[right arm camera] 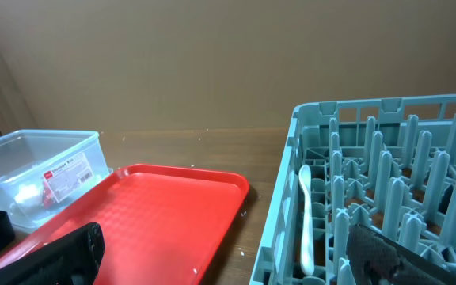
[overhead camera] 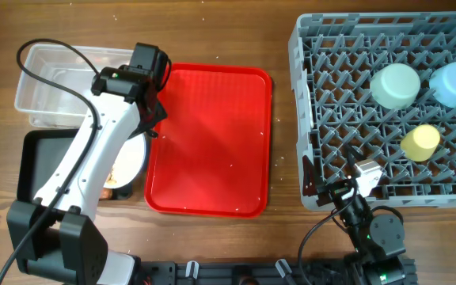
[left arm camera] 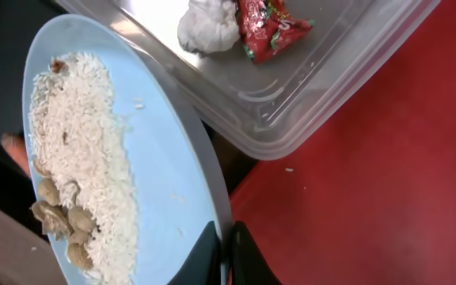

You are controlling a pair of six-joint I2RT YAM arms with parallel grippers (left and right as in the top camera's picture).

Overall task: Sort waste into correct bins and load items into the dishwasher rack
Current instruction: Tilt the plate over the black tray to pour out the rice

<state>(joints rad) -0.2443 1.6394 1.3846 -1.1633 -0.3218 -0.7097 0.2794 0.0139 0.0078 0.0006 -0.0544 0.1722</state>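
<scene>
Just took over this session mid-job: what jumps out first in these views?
The left pincer clamps the rim of a pale blue plate loaded with white rice and beige scraps, beside the clear tub that holds a tissue and a red wrapper. A big red tray fills the table's middle. The grey rack at right already carries a green bowl, a blue bowl and a yellow cup.

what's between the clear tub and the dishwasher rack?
Overhead view: the red serving tray, bare apart from specks, with the left arm over its edge by the clear tub, then a strip of table before the dishwasher rack.
</scene>
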